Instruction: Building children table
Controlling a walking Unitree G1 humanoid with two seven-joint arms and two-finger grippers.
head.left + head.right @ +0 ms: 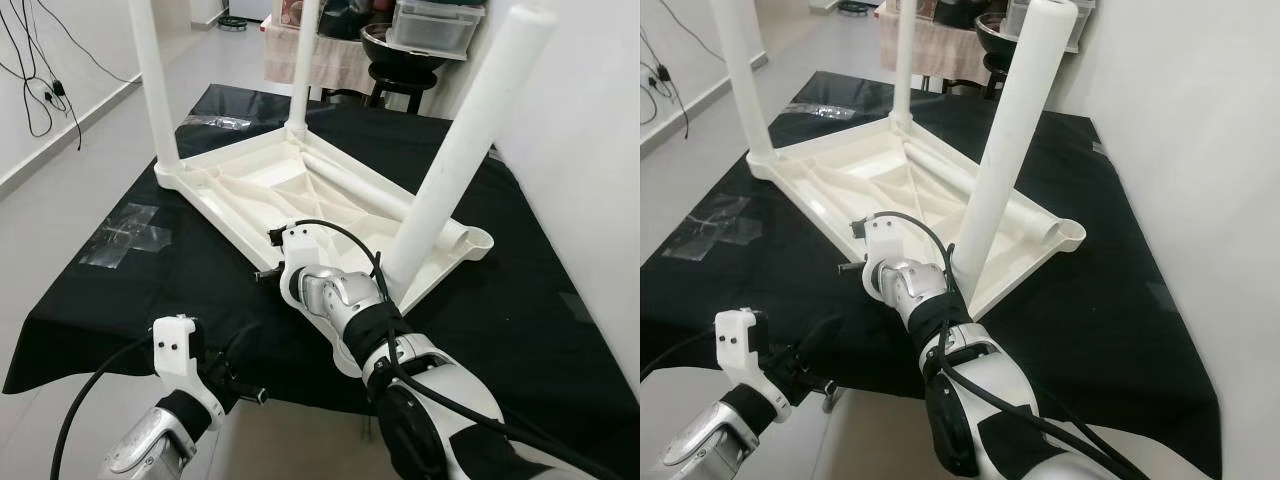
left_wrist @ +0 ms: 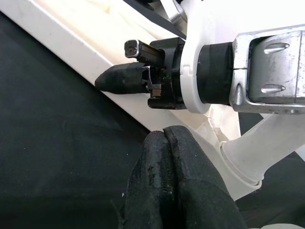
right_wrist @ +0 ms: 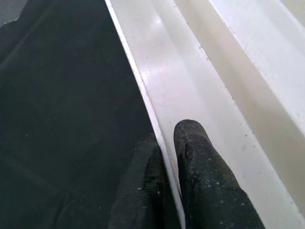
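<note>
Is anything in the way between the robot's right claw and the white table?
No. The right claw already pinches the rim of the upturned table, one finger on each side. The left claw sits just behind it, fingers together.

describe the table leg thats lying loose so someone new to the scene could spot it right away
On the black cloth lies an upside-down white children's table top with three legs standing up from its corners. The loose leg lies flat inside the ribbed underside, running from the far corner toward the empty corner socket on the robot's right. It is the one leg lying down rather than upright.
</note>
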